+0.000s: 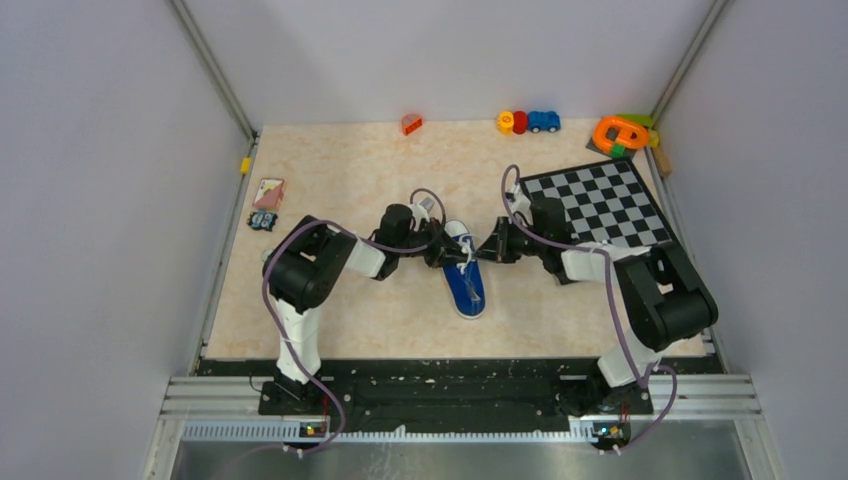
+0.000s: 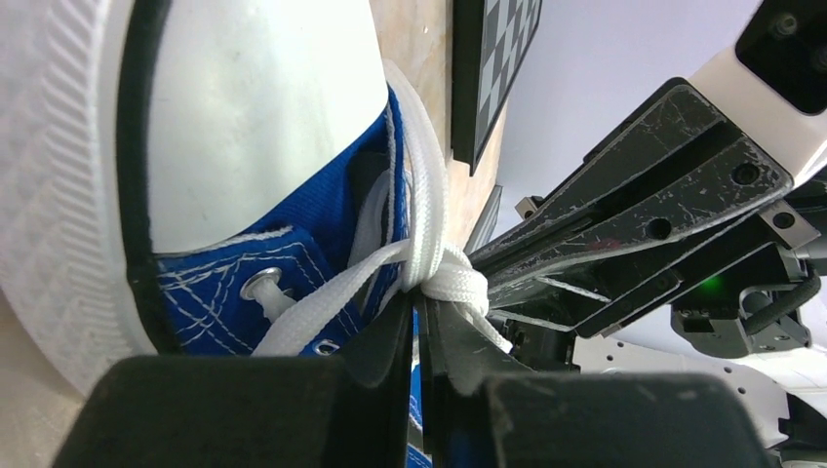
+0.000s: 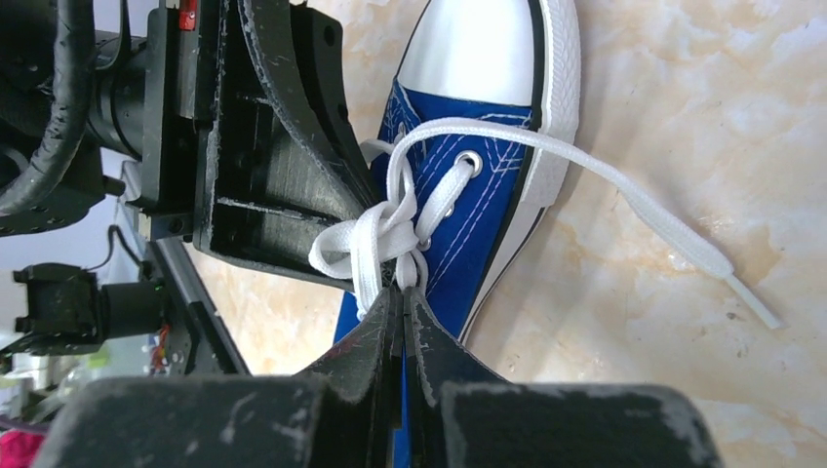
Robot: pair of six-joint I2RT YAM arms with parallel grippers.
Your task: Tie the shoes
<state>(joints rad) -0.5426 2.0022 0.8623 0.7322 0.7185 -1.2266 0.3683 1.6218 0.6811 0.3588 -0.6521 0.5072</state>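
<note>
1. Standing beside the rig, I noted the blue canvas sneaker (image 1: 467,285) lying flat near the middle of the table (image 1: 340,320). Its toe cap pointed away from the arm bases, and it lay between the two grippers.
2. The left gripper (image 2: 421,327) had its fingers pressed together on the white laces (image 3: 385,234), pinching right at the crossing above the front eyelets.
3. The right gripper (image 3: 403,302) came in from the opposite flank, fingers likewise clamped on a strand at the same crossing. The two sets of fingertips stood almost touching.
4. Judgement: each arm held low on its own side so that it could draw its strand outward across the shoe and cinch the knot.
5. One lace end (image 3: 722,268) trailed loose on the tabletop beside the sole, apart from either grip.
6. A small fold of lace bulged beside the knot; I could not tell whether it was a bow loop. The task appeared to be at an early knot stage.
7. Risk: an uneven pull could drag the light sneaker sideways.
</note>
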